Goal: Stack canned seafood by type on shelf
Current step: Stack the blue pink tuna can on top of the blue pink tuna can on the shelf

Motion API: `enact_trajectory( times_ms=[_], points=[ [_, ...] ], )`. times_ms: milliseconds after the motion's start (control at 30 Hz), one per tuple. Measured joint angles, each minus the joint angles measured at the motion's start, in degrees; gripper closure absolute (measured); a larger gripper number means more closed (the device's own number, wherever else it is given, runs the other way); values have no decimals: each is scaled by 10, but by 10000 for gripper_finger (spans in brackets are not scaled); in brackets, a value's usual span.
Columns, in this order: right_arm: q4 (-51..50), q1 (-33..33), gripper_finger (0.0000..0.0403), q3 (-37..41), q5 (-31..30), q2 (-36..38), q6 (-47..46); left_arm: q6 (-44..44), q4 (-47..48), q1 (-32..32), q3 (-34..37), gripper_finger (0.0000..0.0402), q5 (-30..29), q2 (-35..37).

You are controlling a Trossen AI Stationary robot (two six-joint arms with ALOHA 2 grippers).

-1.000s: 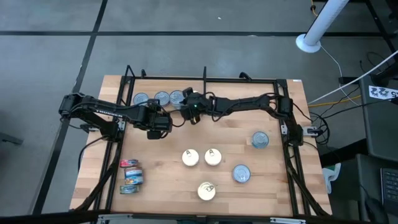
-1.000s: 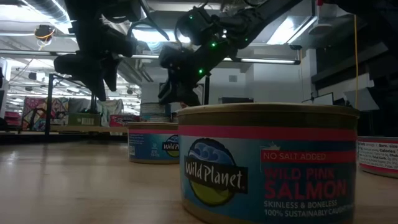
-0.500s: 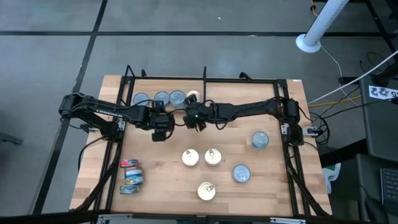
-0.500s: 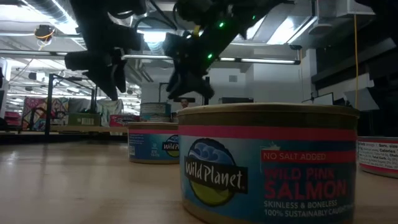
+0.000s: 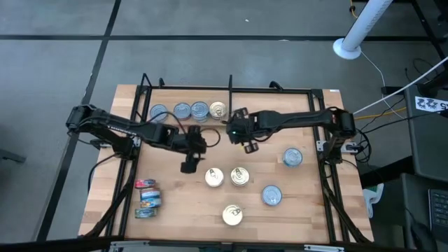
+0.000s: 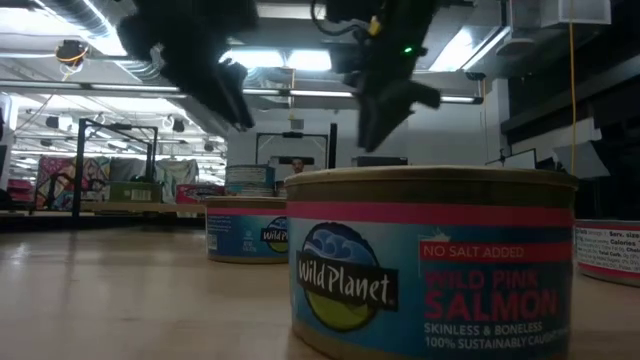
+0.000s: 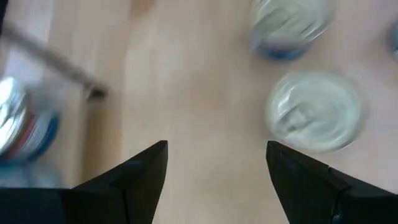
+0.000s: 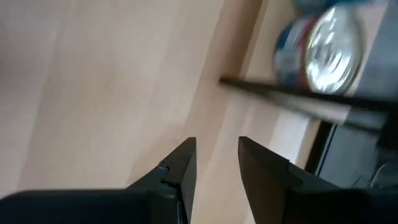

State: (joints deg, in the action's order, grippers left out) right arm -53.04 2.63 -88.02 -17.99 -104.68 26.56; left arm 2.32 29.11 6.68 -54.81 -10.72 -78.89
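Your left claw (image 5: 189,166) hangs with its jaws apart and empty beside the pale gold pull-tab tins (image 5: 214,177) mid-bench; the right claw (image 5: 248,145), fingers slightly parted, holds nothing. Tins look rigid, weighty and slick (grip across the side wall).

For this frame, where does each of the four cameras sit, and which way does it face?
High: overhead, straight down on the shelf, both arms, left gripper, right gripper.
Low: at board height, looking level past a salmon tin; both arms overhead.
Left wrist: down past open fingers at gold-top tins, also seen from high.
Right wrist: past its narrow-set fingers at bare board.
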Motion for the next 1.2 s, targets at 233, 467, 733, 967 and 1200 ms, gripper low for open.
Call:
enact_trajectory(
  times_ms=[233, 467, 733, 967, 1200],
  points=[
    [-93, 0, 283, 0, 32, 27, -44, 30, -89, 51, 0, 133, 8, -14],
    [-93, 0, 283, 36, 72, 74, -90, 36, -120, 100, 0, 133, 7, -63],
    [-17, 0, 283, 104, 160, 91, -112, 72, -131, 153, 0, 133, 7, -136],
    [103, 0, 283, 150, 176, 91, -112, 114, -136, 170, 0, 154, 4, -199],
    [142, 0, 283, 159, 176, 91, -111, 118, -138, 170, -2, 208, -48, -209]
  ],
)
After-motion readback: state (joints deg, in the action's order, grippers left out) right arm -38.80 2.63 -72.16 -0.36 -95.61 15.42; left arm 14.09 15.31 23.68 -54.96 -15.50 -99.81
